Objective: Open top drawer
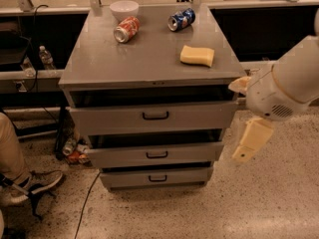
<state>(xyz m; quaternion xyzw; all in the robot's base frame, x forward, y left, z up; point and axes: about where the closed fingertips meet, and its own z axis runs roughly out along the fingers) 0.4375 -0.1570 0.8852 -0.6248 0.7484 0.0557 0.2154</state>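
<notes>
The top drawer [199,118] is the tallest grey front of three in a grey metal cabinet [149,59], with a small black bar handle [155,115]. It stands out a little, with a dark gap above its front. The two shallower drawers [157,154] [157,177] below also stand slightly out. My gripper [247,144] hangs from the white arm [284,88] at the right of the cabinet, level with the gap between the top and middle drawers. It is off the cabinet's right side, apart from the handle, and holds nothing that I can see.
On the cabinet top lie a white bowl [124,8], a red can [126,29], a blue can [181,19] and a yellow sponge [197,55]. A person's leg and shoe [27,180] are at the left. Litter [75,151] and a cable [87,203] lie on the floor.
</notes>
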